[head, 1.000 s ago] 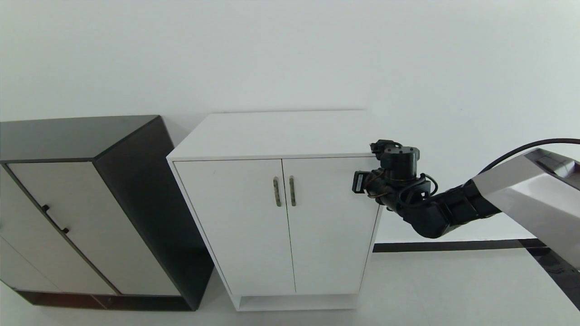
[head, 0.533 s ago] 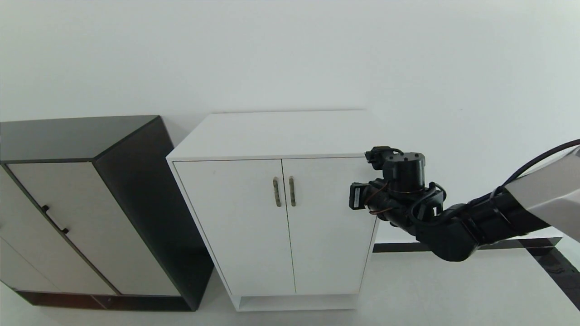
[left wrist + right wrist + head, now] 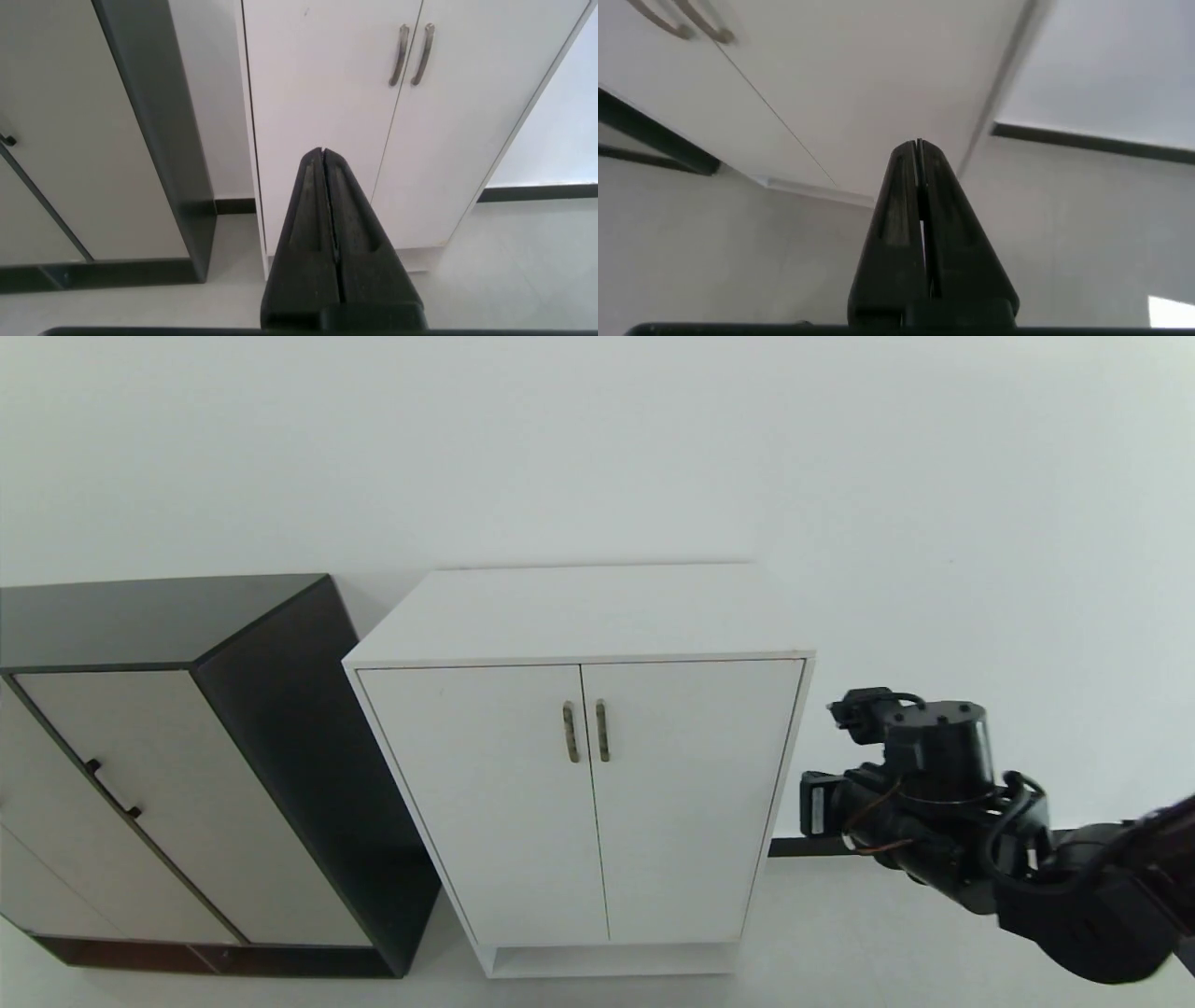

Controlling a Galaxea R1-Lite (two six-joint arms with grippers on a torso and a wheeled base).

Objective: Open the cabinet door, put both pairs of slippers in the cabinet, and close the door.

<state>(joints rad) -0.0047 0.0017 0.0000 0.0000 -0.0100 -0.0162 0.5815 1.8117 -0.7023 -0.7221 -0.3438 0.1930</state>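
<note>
The white cabinet (image 3: 579, 616) stands against the wall with both doors closed. Its two metal handles (image 3: 585, 732) sit side by side at the centre seam. My right arm's wrist (image 3: 924, 775) hangs to the right of the cabinet, level with the lower half of the right door (image 3: 686, 803) and clear of it. The right gripper (image 3: 920, 154) is shut with nothing in it, pointing at the cabinet's lower right corner (image 3: 878, 93). The left gripper (image 3: 322, 159) is also shut and empty, aimed at the left door (image 3: 327, 84) below the handles (image 3: 414, 54).
A dark cabinet (image 3: 280, 728) with pale doors stands close on the white cabinet's left, also seen as the dark cabinet (image 3: 140, 112) from the left wrist. A black baseboard strip (image 3: 812, 847) runs along the wall on the right. Bare floor (image 3: 840, 933) lies to the cabinet's right.
My right arm has swung right, away from the cabinet's upper right corner. The doors have stayed closed.
</note>
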